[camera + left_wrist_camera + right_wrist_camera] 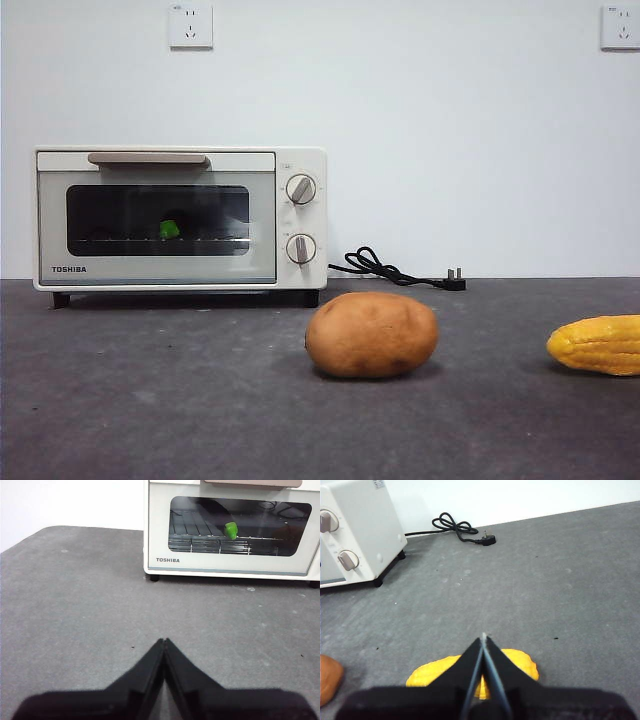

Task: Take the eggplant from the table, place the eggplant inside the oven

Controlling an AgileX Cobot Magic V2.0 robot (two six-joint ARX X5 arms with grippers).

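My left gripper [164, 641] and right gripper [483, 636] were both pinched together, empty, while the eggplant [169, 229] lay inside the closed oven [180, 218].

Cream-white oven [180, 218], green eggplant [169, 229] cap, brown potato [371, 334], yellow corn [598, 345], mottled dark grey table [150, 400]

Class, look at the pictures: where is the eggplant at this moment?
The eggplant is inside the oven on the wire rack, behind the closed glass door; only its green cap shows, in the front and left wrist views.
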